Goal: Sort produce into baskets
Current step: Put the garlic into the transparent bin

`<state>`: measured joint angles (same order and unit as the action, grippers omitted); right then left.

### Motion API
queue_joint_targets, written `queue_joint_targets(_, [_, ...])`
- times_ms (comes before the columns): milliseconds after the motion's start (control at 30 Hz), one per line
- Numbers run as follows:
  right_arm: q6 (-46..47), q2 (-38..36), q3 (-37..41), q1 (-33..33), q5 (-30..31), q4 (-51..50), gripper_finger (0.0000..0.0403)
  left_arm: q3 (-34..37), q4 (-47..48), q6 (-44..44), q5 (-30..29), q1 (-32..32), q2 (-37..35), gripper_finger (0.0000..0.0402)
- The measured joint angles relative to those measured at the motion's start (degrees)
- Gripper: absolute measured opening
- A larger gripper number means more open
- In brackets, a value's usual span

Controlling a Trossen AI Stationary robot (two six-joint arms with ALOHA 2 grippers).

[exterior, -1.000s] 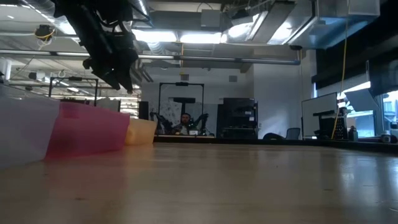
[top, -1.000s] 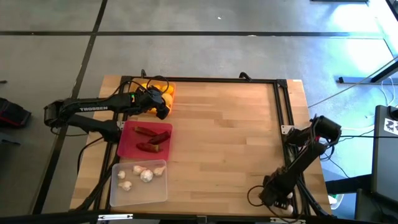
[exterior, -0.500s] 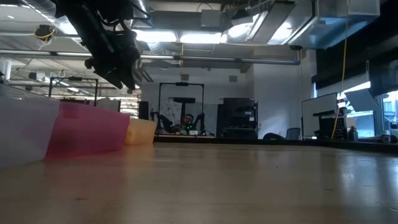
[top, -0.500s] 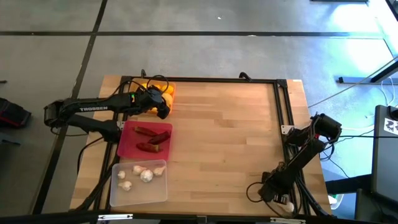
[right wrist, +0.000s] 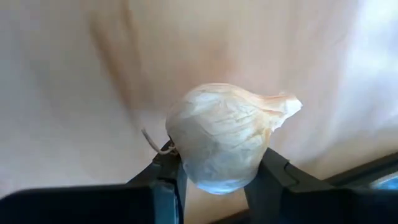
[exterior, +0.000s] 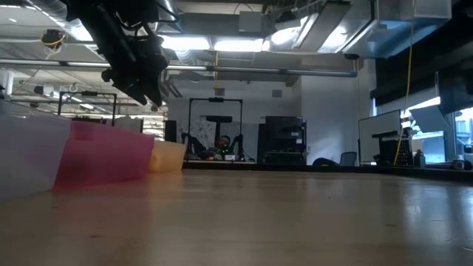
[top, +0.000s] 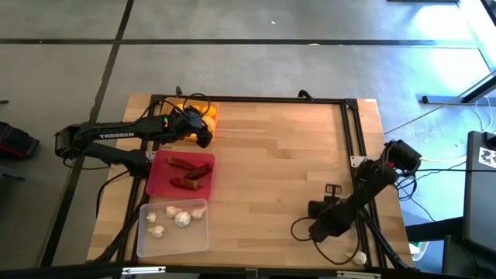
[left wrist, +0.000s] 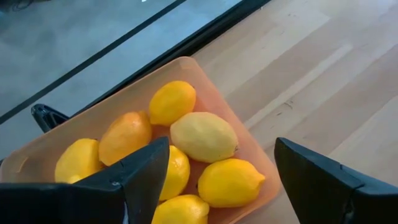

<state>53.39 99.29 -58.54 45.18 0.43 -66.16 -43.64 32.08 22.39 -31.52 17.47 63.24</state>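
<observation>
gripping a garlic bulb [right wrist: 224,140], the right gripper [right wrist: 214,177] hides its base.

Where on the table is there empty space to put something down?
The wide bare wood between the three baskets and the right arm is free. It is crowded along the left edge: the orange basket of lemons, the red basket, the clear basket, and the left gripper above them.

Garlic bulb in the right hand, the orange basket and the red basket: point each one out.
garlic bulb [right wrist: 224,137], right wrist view, middle of its papery skin.
orange basket [left wrist: 245,140], left wrist view, its side wall.
red basket [top: 159,184], high view, bare floor.
</observation>
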Motion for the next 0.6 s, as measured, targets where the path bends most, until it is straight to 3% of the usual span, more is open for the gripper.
queue_joint_targets(267, [-8.0, -0.09, -5.7, -4.35, 19.54, -6.31, 0.011, 0.24, -2.35, -0.09, 2.44, -1.64, 0.0, 0.0287])
queue_joint_targets(600, [-18.04, -0.15, -9.6, -7.38, 48.86, -9.12, 0.0111, 4.99, -26.25, -2.8, 17.62, -6.39, 0.37, 0.0287])
